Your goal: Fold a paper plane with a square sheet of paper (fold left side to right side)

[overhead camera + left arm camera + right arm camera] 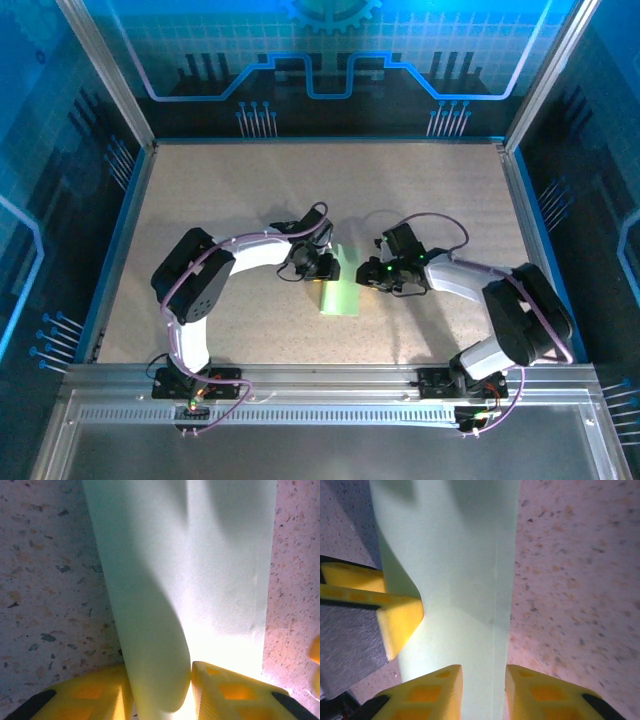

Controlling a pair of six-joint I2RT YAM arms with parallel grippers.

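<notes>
The square sheet of paper [342, 294] lies mid-table, pale green and doubled over left to right into a narrow strip. Its left side is a rounded, uncreased fold [150, 650]. My left gripper [322, 266] [160, 677] holds that bulging fold between its yellow fingers, which touch it on both sides. My right gripper [376, 273] [483, 677] stands open over the strip's right side, where the two paper edges [496, 580] lie nearly aligned and flat on the table. One finger [400, 617] of the left gripper appears in the right wrist view at the fold.
The speckled beige table [250, 190] has a raised blue rim [120, 230] on the left, right and far sides. A metal rail [320, 410] carrying both arm bases runs along the near edge. Both arms bend inward toward the centre.
</notes>
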